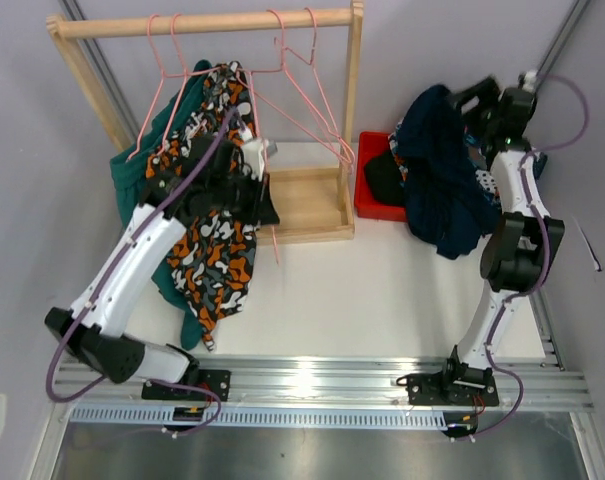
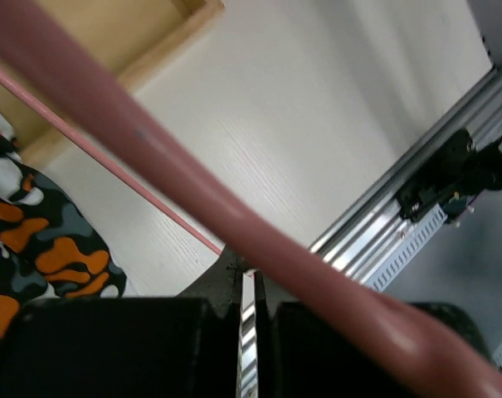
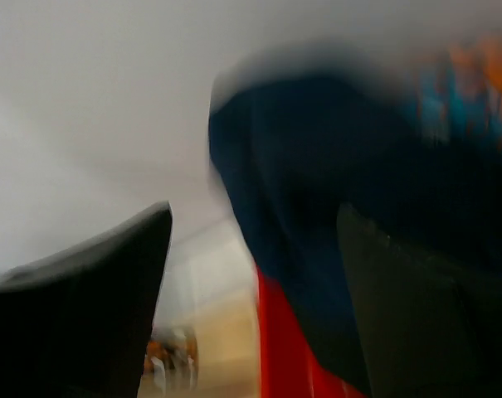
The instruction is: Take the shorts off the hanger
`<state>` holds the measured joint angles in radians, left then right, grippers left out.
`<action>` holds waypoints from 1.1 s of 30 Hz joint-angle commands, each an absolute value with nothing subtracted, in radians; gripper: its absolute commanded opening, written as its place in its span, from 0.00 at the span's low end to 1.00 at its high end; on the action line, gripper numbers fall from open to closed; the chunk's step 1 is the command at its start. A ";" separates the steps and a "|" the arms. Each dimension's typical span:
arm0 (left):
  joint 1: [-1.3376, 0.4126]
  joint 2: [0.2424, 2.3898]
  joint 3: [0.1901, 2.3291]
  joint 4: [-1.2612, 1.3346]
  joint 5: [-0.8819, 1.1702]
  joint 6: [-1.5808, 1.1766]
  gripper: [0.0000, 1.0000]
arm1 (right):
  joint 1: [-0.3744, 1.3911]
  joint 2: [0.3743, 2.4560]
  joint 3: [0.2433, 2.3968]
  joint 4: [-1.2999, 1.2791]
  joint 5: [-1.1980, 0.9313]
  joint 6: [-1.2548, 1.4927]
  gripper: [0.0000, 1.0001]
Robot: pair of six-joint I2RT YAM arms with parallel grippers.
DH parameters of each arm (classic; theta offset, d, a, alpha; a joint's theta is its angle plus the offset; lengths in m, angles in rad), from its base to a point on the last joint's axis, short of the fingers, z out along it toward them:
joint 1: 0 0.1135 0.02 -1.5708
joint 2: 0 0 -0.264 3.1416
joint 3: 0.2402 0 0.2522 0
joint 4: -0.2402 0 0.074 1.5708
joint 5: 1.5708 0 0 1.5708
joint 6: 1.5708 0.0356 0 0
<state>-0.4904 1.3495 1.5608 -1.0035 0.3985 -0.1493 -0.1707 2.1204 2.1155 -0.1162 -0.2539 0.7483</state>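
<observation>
Basically left hand (image 2: 247,286) pinched shut on pink hanger (image 2: 151,157); camo shorts (image 1: 217,255) hung just left of it, long axis running down-frame; right hand (image 3: 255,215) spread, far right

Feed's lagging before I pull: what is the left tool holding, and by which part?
The left tool is shut on the pink hanger, seemingly pinching its thin wire; no fabric between its tips.

Matt cloth shorts (image 1: 214,250), perhaps plastic-coated hanger (image 2: 192,187)
</observation>
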 commanded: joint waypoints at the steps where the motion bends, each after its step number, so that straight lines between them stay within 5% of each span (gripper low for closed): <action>1: -0.440 1.403 1.800 -0.986 0.404 -0.140 0.00 | -0.137 1.805 1.634 0.093 -0.261 0.747 0.86; 3: -0.439 1.442 1.906 -1.021 0.361 -0.132 0.00 | -0.130 1.683 1.300 0.319 -0.265 0.796 0.88; 11: -0.431 1.531 2.157 -1.120 0.074 -0.110 0.00 | -0.097 1.231 0.853 0.370 -0.305 0.812 0.87; 17: -0.433 1.461 2.220 -1.137 -0.165 -0.103 0.00 | -0.045 0.974 0.796 0.237 -0.255 0.741 0.88; 33: -0.430 1.474 2.427 -1.037 -0.198 -0.080 0.02 | 0.101 0.700 0.664 0.069 -0.149 0.703 0.86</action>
